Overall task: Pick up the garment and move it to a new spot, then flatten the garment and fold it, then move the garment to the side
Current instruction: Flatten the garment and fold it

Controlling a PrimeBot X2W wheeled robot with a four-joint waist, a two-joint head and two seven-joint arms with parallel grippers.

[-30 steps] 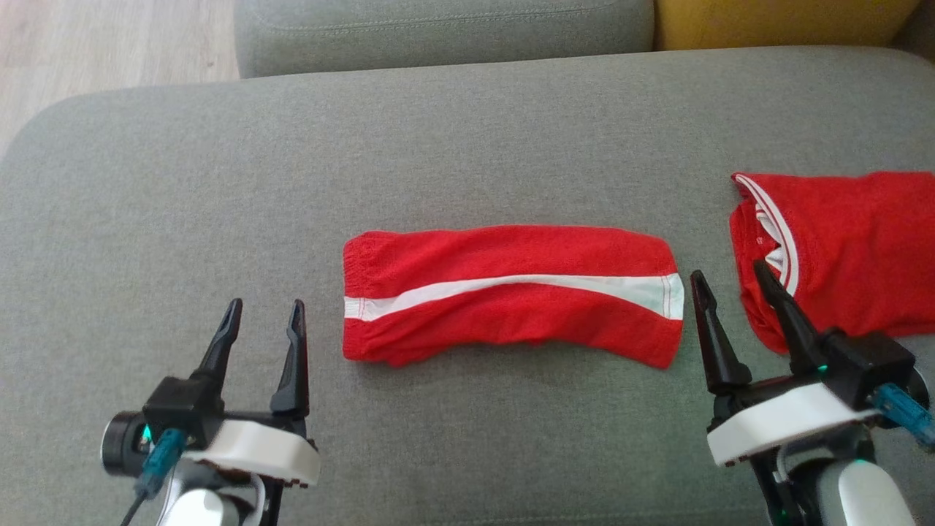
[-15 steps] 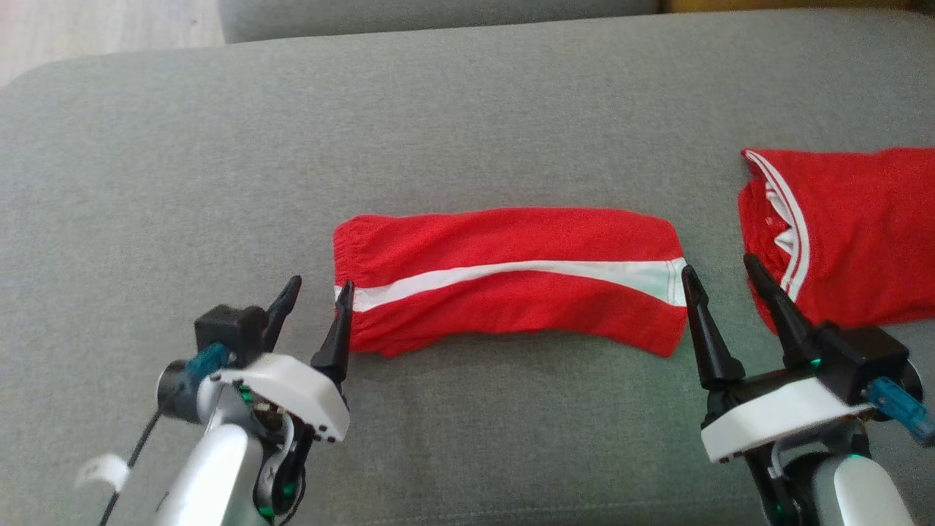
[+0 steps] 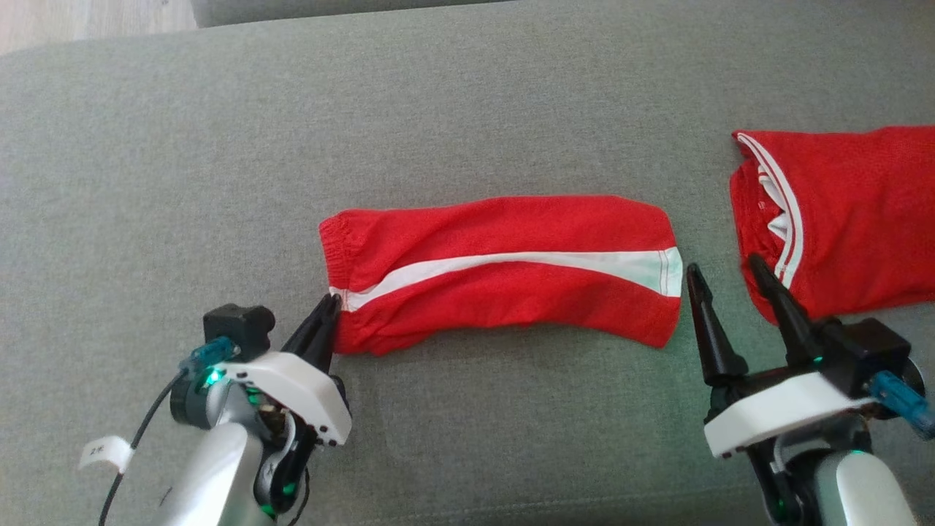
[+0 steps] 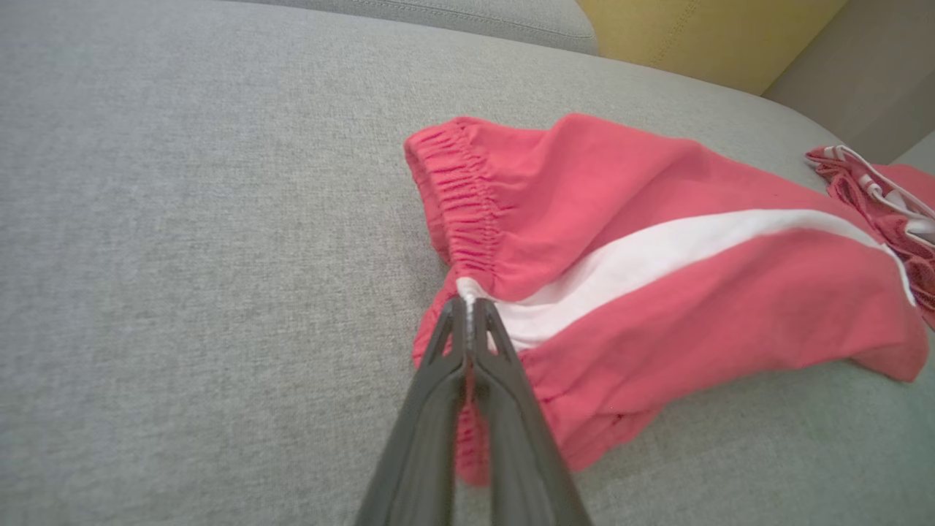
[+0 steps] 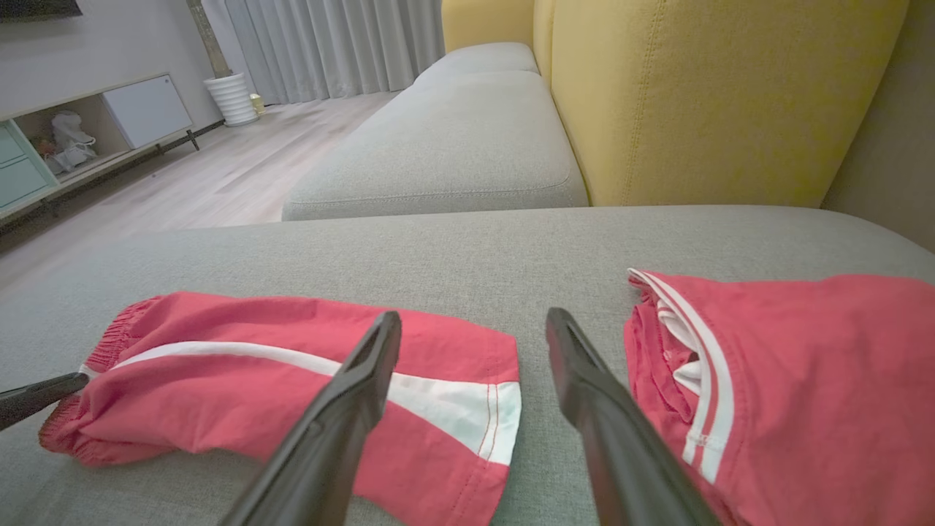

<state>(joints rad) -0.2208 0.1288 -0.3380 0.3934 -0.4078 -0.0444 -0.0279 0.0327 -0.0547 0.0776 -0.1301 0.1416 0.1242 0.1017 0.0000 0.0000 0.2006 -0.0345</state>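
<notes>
The garment (image 3: 504,270) is a pair of red shorts with a white side stripe, lying folded in a long band across the middle of the grey cushion (image 3: 467,124). My left gripper (image 3: 332,303) is shut on its left end, pinching the elastic waistband edge where the white stripe ends. In the left wrist view the closed fingertips (image 4: 467,307) bite that edge of the garment (image 4: 657,292). My right gripper (image 3: 722,264) stands open just off the garment's right end, touching nothing. The right wrist view shows its fingers (image 5: 473,316) spread above the hem of the garment (image 5: 292,380).
A second red garment with white trim (image 3: 847,212) lies at the right, close to my right gripper, and also appears in the right wrist view (image 5: 803,365). A yellow backrest (image 5: 716,95) rises behind the cushion. Wooden floor (image 5: 219,175) lies beyond the far left edge.
My left gripper has moved forward and right to the waistband end and closed on it. The head camera has shifted, so the scene sits higher. The right gripper has stayed open in place.
</notes>
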